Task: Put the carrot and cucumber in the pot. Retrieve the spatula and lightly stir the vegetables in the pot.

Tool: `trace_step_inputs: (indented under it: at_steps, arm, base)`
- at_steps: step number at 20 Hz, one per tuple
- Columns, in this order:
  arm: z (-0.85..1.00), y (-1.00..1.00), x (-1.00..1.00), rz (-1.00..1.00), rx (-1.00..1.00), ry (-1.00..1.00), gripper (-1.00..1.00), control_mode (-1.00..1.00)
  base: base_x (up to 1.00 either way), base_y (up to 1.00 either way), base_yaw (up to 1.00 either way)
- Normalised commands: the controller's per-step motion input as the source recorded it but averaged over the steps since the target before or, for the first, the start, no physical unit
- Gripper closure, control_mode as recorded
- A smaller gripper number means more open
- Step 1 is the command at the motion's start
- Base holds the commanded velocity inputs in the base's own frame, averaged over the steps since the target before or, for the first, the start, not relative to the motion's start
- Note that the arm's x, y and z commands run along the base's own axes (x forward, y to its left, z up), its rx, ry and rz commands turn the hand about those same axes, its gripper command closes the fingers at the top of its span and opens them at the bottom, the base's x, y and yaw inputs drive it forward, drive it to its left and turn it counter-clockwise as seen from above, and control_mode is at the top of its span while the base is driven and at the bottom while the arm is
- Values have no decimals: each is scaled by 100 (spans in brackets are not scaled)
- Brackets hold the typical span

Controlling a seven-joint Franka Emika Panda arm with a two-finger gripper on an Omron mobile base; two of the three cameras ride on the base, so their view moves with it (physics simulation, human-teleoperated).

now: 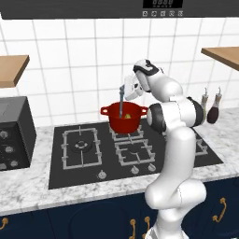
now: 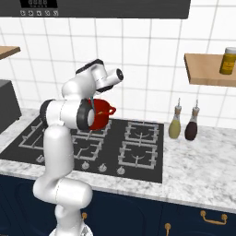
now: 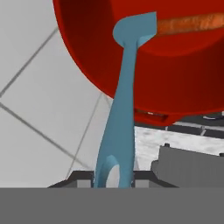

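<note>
Blue spatula, clamped in the gripper, dips past the pot rim beside the carrot.

Bright even rendered light, soft shadows

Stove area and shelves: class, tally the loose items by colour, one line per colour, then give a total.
Red: 1, the pot.
Blue: 1, the spatula, held in the end effector.
Orange: 1, the carrot.
Yellow-green: 3, the cucumber, the olive bottle, the shelf jar.
Dark brown: 1, the dark bottle.
Total: 7.
</note>
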Motion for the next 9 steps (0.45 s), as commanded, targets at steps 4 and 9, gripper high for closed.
trace_step_inputs:
  at_steps: [4, 9]
  arm:
    - [-16, -30, -34, 0, 0, 0, 100, -100]
    - [-23, -34, -26, -1, -4, 0, 100, -100]
  base:
    - [0, 0, 0]
    - [0, 0, 0]
